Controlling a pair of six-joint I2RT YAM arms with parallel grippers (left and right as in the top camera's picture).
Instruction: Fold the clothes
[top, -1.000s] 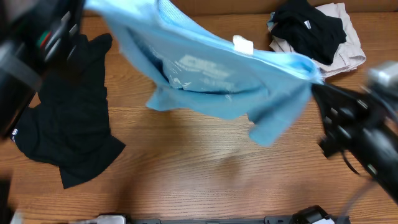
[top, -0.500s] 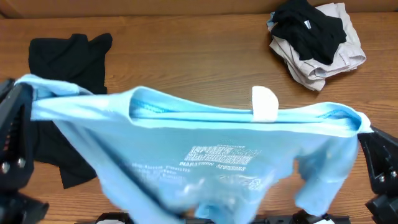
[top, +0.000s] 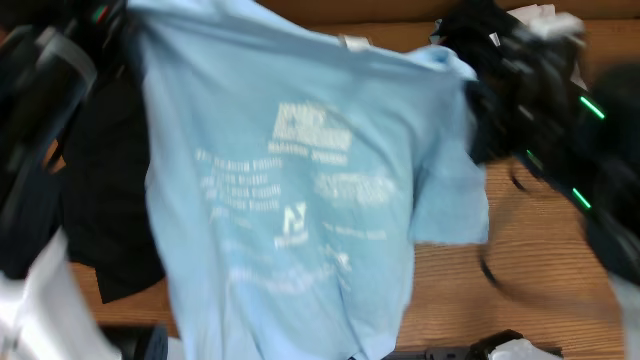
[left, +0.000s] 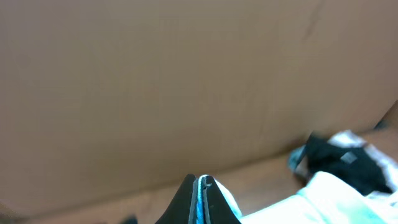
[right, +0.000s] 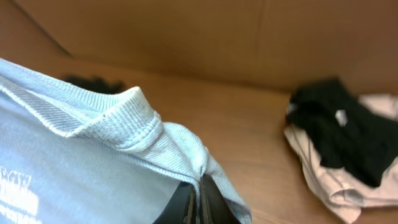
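A light blue t-shirt (top: 290, 190) with white print hangs spread in the air over the table, held at its two top corners. My left gripper (top: 125, 15) is shut on its top left corner; the left wrist view shows blue cloth pinched between the jaws (left: 198, 196). My right gripper (top: 470, 75) is shut on its top right corner; the right wrist view shows the ribbed hem (right: 124, 118) pinched in the jaws (right: 198, 199). The shirt hides much of the table.
A black garment (top: 105, 190) lies on the left of the wooden table (top: 540, 260), partly behind the shirt. A pile of black and beige clothes (right: 348, 149) sits at the back right. A cardboard wall (left: 186, 81) stands behind the table.
Both arms swung the blue shirt down and back; it now hangs flat with its print facing the overhead camera.
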